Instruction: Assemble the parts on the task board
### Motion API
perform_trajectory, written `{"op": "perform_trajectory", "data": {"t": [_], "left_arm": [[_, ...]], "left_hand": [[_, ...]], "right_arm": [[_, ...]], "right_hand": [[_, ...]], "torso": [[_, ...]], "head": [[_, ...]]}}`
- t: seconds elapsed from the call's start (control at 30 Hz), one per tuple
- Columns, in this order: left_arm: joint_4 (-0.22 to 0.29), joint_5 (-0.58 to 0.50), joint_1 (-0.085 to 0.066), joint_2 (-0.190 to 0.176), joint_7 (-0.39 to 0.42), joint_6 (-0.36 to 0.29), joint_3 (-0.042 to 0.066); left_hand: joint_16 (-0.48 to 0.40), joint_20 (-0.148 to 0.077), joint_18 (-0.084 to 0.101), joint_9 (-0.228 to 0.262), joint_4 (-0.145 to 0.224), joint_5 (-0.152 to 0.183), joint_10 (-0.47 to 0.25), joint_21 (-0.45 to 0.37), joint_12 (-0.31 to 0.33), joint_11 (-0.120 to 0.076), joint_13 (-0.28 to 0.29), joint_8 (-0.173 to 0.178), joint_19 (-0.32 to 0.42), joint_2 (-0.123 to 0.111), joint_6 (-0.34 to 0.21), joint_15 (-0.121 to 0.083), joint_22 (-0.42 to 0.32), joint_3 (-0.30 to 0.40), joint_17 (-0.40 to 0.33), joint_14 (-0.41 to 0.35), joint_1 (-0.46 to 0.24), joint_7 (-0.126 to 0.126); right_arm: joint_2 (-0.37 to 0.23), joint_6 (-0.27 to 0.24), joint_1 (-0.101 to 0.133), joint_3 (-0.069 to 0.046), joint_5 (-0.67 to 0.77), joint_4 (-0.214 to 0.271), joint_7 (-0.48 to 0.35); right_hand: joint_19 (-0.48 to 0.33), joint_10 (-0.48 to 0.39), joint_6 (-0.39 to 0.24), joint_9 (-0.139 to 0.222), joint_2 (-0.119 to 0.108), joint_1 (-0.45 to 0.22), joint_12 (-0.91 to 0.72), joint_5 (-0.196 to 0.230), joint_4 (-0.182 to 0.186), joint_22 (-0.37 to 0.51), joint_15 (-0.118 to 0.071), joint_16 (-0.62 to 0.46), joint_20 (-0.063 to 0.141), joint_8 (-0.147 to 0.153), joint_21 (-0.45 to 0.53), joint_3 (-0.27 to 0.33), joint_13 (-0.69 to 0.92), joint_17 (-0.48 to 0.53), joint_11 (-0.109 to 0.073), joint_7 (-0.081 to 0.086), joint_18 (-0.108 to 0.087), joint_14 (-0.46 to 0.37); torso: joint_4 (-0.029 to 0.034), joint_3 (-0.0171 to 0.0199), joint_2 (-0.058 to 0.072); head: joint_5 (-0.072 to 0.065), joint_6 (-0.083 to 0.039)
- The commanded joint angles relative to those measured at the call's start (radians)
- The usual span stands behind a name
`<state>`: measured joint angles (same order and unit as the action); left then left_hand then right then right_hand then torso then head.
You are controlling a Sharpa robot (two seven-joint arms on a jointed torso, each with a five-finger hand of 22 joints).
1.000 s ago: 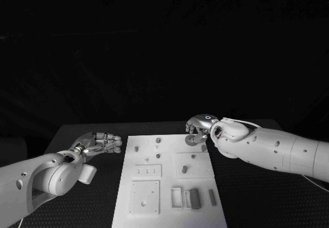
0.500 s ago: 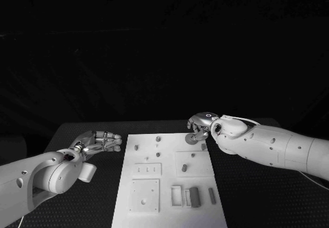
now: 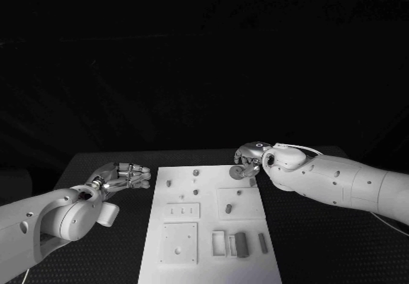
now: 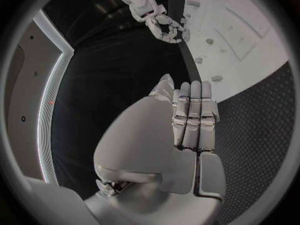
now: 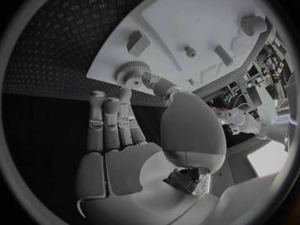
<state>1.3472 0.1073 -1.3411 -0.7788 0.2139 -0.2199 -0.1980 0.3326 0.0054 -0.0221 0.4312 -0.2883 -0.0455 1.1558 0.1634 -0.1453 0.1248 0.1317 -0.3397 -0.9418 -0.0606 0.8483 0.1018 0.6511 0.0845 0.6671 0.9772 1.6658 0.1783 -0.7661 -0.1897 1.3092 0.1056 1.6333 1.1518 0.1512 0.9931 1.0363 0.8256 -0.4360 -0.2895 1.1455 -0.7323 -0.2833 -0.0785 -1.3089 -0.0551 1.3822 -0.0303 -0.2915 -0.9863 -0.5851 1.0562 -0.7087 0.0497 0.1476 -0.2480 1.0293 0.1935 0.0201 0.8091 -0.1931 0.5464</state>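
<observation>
The right hand (image 3: 248, 158) reaches around a small toothed gear (image 5: 129, 75) at the far right corner of the task board (image 3: 210, 236), lying on its surface. The left hand (image 3: 121, 176) hangs over the worktop (image 3: 341, 248) beside the board's left edge, fingers straight and close together, holding nothing. The likeliest trouble is the gear slipping or tilting as the still open fingers close on it, so it would jam or drop off the board's edge.

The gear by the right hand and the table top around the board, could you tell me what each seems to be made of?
The gear, lying by the right hand at the task board edge, looks like moulded or printed plastic: matte grey, evenly toothed, no metallic glint. The table surface looks like black textured rubber or embossed sheet, judging by its regular raised pattern; which of the two I cannot tell.
</observation>
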Motion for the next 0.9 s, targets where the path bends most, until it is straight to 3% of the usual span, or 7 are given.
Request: {"op": "perform_trajectory", "data": {"t": [0.03, 0.2, 0.53, 0.83, 0.9], "left_arm": [[0.001, 0.003, -0.001, 0.002, 0.010, 0.017, 0.001], [0.001, 0.003, -0.001, 0.003, 0.010, 0.018, 0.001], [-0.003, 0.004, -0.001, 0.003, 0.010, 0.019, 0.001], [0.000, 0.004, -0.001, 0.001, 0.008, 0.021, 0.001], [0.000, 0.004, -0.001, 0.001, 0.008, 0.021, 0.001]], "left_hand": [[-0.006, -0.001, -0.010, -0.002, -0.001, -0.005, 0.007, -0.005, 0.006, -0.002, -0.001, 0.005, -0.004, -0.005, 0.005, 0.002, -0.001, -0.005, 0.002, 0.007, -0.006, 0.000], [-0.006, -0.001, -0.010, -0.002, -0.001, -0.005, 0.007, -0.006, 0.007, -0.002, -0.001, 0.005, -0.004, -0.005, 0.005, 0.002, -0.001, -0.005, 0.002, 0.007, -0.007, 0.000], [-0.007, -0.001, -0.010, -0.002, -0.001, -0.005, 0.007, -0.006, 0.007, -0.002, -0.001, 0.006, -0.005, -0.005, 0.005, 0.002, -0.001, -0.005, 0.003, 0.007, -0.007, 0.001], [-0.007, -0.001, -0.010, -0.002, -0.001, -0.005, 0.007, -0.006, 0.008, -0.002, -0.001, 0.006, -0.005, -0.005, 0.005, 0.002, 0.000, -0.005, 0.003, 0.007, -0.007, 0.001], [-0.007, -0.001, -0.010, -0.002, -0.001, -0.005, 0.007, -0.006, 0.008, -0.002, -0.001, 0.006, -0.005, -0.005, 0.004, 0.002, 0.000, -0.005, 0.003, 0.007, -0.007, 0.001]], "right_arm": [[0.001, 0.041, -0.002, 0.001, 0.000, -0.002, -0.012], [0.014, 0.017, -0.009, 0.005, -0.005, -0.019, -0.023], [0.031, 0.022, -0.024, 0.005, -0.008, -0.040, -0.031], [0.034, 0.048, -0.028, 0.006, -0.009, -0.052, -0.033], [0.033, 0.049, -0.029, 0.006, -0.008, -0.052, -0.032]], "right_hand": [[0.000, -0.058, 0.013, 0.001, 0.002, 0.001, -0.010, -0.003, 0.004, -0.021, -0.005, 0.007, 0.005, -0.005, -0.007, -0.001, 0.005, -0.002, -0.005, 0.005, -0.014, 0.001], [0.000, -0.060, 0.015, 0.001, 0.006, 0.000, -0.017, -0.003, 0.006, -0.021, -0.004, 0.012, 0.006, -0.006, -0.012, -0.002, 0.009, -0.003, -0.004, 0.006, -0.014, 0.002], [0.007, -0.056, 0.029, -0.001, 0.023, 0.005, -0.040, -0.003, 0.008, -0.021, -0.006, 0.032, 0.012, -0.015, -0.032, -0.007, 0.016, -0.009, -0.006, 0.005, -0.014, 0.008], [-0.001, -0.059, 0.075, -0.009, 0.087, 0.009, -0.056, -0.003, -0.014, -0.021, -0.008, 0.045, 0.016, -0.037, -0.049, -0.006, 0.013, -0.012, -0.009, 0.002, -0.014, 0.004], [-0.002, -0.060, 0.077, -0.009, 0.091, 0.010, -0.057, -0.003, -0.020, -0.020, -0.009, 0.046, 0.016, -0.037, -0.051, -0.006, 0.012, -0.012, -0.009, 0.001, -0.014, 0.004]], "torso": [[0.0005, 0.0000, 0.000], [-0.0004, -0.0001, 0.000], [0.0014, -0.0001, 0.000], [-0.0010, 0.0004, 0.000], [-0.0013, 0.0004, 0.000]], "head": [[0.001, 0.001], [0.000, 0.001], [0.004, 0.009], [0.004, 0.014], [0.004, 0.014]]}}
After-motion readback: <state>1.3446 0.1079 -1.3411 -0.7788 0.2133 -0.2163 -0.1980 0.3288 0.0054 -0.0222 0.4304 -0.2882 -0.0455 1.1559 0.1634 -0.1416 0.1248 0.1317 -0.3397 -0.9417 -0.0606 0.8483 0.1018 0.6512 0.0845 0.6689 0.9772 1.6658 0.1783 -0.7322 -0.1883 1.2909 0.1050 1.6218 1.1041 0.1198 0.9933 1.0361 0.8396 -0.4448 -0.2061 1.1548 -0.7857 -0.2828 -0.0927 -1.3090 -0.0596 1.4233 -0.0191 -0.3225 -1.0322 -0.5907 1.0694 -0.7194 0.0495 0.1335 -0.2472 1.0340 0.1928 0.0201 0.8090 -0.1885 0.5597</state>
